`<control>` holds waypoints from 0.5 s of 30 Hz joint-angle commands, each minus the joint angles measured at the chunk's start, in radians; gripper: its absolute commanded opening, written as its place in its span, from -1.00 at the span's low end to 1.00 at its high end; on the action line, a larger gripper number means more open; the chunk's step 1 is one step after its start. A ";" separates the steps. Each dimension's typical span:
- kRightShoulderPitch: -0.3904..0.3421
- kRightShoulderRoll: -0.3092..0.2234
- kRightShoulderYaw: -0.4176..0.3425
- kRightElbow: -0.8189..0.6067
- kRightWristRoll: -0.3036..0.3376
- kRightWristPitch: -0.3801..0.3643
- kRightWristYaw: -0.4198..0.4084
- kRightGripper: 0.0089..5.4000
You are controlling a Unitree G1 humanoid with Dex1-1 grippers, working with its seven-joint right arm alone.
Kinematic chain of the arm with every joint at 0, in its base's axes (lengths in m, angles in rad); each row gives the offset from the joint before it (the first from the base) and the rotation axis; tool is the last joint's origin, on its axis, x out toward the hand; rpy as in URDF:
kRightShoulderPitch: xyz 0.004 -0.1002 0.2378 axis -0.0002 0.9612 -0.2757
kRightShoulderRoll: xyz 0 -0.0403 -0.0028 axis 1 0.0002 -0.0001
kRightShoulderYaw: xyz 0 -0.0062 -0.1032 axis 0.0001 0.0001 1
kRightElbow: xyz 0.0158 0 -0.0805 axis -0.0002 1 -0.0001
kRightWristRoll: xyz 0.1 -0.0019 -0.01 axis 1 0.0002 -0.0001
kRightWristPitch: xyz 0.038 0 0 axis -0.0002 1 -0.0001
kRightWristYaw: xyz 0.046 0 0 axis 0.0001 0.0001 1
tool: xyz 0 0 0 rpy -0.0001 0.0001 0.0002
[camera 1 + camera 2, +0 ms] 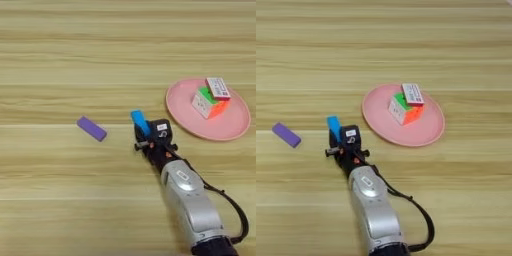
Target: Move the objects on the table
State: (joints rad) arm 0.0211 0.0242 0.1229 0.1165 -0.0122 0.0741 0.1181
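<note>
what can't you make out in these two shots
- Gripper fingers: both views, the wrist housing covers them, so whether they grip the blue bar is unclear.
- Blue bar's lower end: behind the gripper.
- White box print: too small to read.
- Puzzle cube top: partly under the box.

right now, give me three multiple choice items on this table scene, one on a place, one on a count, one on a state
1. Where is the white box?
A. on the bare table
B. on top of the puzzle cube on the pink plate
C. beside the purple bar

2. How many things are on the plate?
A. two
B. none
C. four

3. How does the blue bar sit?
A. far from the gripper
B. on the plate
C. right at the gripper's tip

Answers: 1 B, it rests on the cube. 2 A, cube and box only. 3 C, it meets the black fingers.
</note>
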 commanded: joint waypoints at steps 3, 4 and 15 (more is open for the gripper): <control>-0.040 -0.003 -0.017 0.003 -0.001 -0.019 -0.014 -0.48; -0.041 -0.003 -0.017 0.006 -0.001 -0.020 -0.014 -0.48; -0.034 -0.012 0.006 -0.017 -0.017 -0.033 -0.002 0.06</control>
State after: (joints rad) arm 0.0116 0.0164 0.1268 0.1339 -0.0222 0.0562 0.1174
